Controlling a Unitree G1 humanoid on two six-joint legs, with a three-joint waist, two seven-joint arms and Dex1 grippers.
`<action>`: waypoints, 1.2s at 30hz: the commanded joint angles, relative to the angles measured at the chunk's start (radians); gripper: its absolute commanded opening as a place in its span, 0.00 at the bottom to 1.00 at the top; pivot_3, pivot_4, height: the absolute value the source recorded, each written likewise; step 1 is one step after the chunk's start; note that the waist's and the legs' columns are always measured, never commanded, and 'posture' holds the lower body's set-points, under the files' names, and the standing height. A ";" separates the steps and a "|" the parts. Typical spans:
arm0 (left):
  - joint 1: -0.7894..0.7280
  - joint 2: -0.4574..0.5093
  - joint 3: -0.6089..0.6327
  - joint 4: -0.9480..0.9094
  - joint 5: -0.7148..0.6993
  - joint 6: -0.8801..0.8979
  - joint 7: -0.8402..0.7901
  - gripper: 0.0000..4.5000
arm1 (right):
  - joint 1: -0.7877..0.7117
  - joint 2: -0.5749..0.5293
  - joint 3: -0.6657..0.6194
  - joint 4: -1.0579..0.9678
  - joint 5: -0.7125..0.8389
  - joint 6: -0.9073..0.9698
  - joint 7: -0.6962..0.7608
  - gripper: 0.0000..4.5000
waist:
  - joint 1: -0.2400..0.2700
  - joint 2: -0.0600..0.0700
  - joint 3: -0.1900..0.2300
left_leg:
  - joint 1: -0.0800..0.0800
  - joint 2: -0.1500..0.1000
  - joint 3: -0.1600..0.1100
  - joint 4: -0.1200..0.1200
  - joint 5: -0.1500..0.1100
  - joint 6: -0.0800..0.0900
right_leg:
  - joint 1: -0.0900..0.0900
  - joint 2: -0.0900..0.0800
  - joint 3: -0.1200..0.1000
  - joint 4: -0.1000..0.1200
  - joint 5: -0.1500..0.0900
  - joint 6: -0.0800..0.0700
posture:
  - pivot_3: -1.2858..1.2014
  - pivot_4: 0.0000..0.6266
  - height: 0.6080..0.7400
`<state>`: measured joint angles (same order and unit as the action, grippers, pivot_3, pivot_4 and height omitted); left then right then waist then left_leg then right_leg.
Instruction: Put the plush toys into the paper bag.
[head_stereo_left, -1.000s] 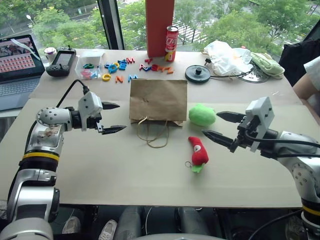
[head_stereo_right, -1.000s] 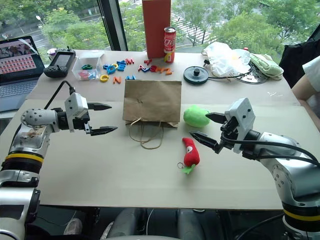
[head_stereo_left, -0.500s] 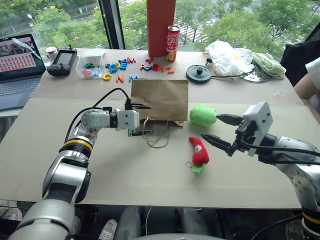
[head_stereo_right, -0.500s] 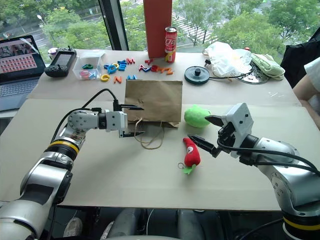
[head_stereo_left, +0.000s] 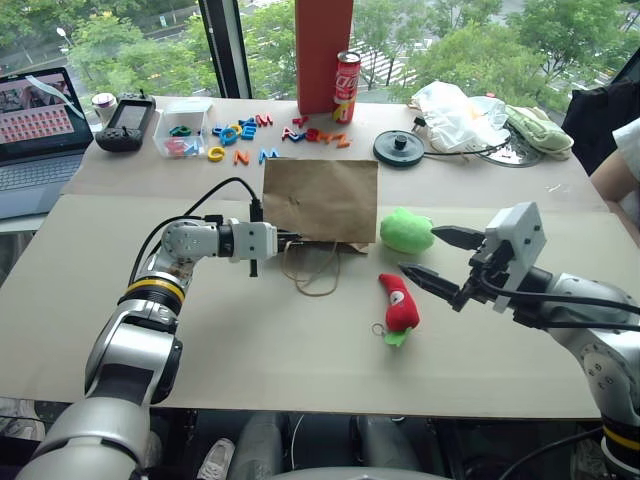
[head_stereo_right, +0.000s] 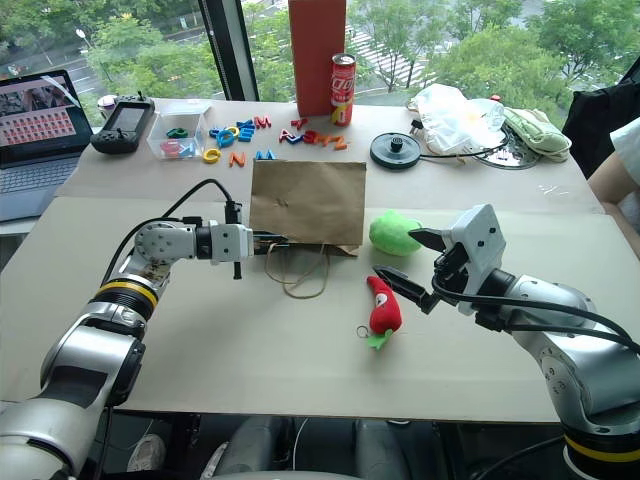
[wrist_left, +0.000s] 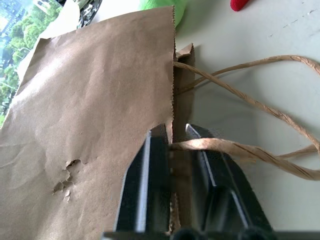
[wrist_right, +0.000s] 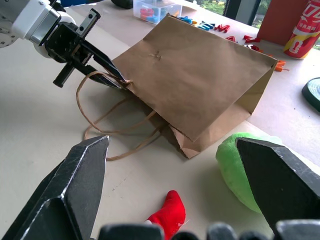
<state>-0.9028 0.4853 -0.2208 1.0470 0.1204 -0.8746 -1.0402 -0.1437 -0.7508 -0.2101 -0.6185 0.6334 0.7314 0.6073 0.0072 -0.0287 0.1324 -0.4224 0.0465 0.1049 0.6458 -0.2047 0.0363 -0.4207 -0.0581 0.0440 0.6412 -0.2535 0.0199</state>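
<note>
1. Bag grip first: our left gripper (wrist_left: 172, 150) is pinched on the paper bag (head_stereo_left: 320, 200) rim, probably to pull the mouth open.
2. Our right gripper (head_stereo_left: 432, 257) waits spread wide just right of the green plush (head_stereo_left: 406, 230) and the red chili plush (head_stereo_left: 399, 303).

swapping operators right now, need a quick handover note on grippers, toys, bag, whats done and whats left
Left gripper: shut on the open edge of the paper bag, at its corner by the twine handles.
Right gripper: open, holding nothing, hovering just right of the toys.
Bag lies flat on the table.
Green plush toy sits by the bag's right corner; red chili plush toy lies in front of it, nearer the robot.
Done: bag edge gripped.
Left: open the bag's mouth, pick up both toys, put them inside.
</note>
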 joint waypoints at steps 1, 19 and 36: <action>-0.027 0.006 0.001 -0.003 0.013 -0.021 0.022 0.04 | -0.016 -0.003 -0.009 -0.019 0.006 -0.006 -0.004 1.00 | 0.000 0.000 0.000 | 0.000 0.000 0.000 0.000 0.000 0.000 | 0.000 0.000 0.000 0.000 0.000 0.000 | 0.52 0.24 0.99; -0.012 0.003 0.216 -0.453 -0.374 0.659 -0.062 0.04 | -0.089 0.101 0.172 -0.008 -0.054 0.009 -0.081 1.00 | -0.012 0.000 0.000 | 0.000 0.000 -0.010 0.001 0.000 0.000 | 0.001 0.001 -0.001 0.001 0.000 0.000 | 0.52 0.24 0.99; 0.045 -0.008 0.222 -0.637 -0.386 0.823 -0.045 0.02 | -0.348 0.432 0.428 0.307 -0.335 -0.039 -0.305 0.20 | -0.021 0.000 0.000 | -0.001 0.000 -0.011 0.002 0.000 0.000 | 0.001 0.001 -0.001 0.002 0.000 0.000 | 0.52 0.24 0.99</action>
<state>-0.8459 0.4763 -0.0137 0.4560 -0.2399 -0.0584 -1.0892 -0.4526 -0.3336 0.1976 -0.3400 0.3452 0.7383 0.3180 -0.0134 -0.0283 0.1322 -0.4229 0.0460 0.0935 0.6476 -0.2044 0.0362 -0.4204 -0.0567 0.0428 0.6439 -0.2535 0.0198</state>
